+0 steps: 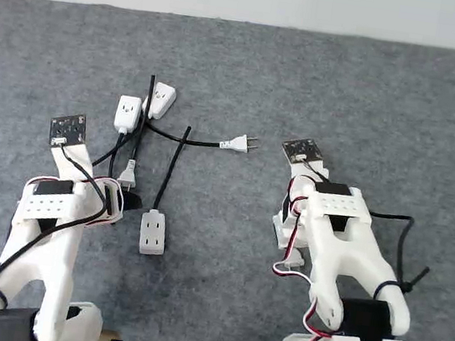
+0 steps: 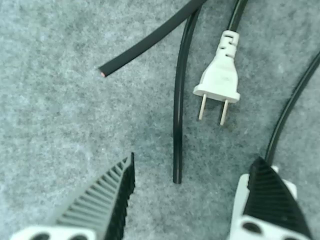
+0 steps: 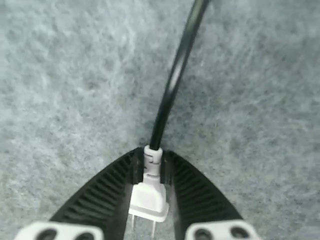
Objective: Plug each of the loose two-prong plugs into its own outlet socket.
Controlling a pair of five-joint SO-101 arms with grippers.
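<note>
My right claw (image 3: 150, 160) was pinched shut on a white two-prong plug (image 3: 148, 197), its black cord (image 3: 172, 85) running out ahead, its prongs cut off at the frame edge. My left claw (image 2: 195, 165) stood spread wide, gripping nothing, a second plug (image 2: 218, 80) lying just ahead on the grey carpet (image 2: 60, 125). In the high view the right arm's body (image 1: 346, 230) hid its claw, but I saw an outlet socket (image 1: 152, 232) at 4 o'clock of the left claw, a third plug (image 1: 238, 145) at 2 o'clock.

No readable text, labels, brands, numbers, signs: none on held plug (image 3: 148, 195), loose plug (image 2: 218, 75), socket block (image 1: 152, 232).
</note>
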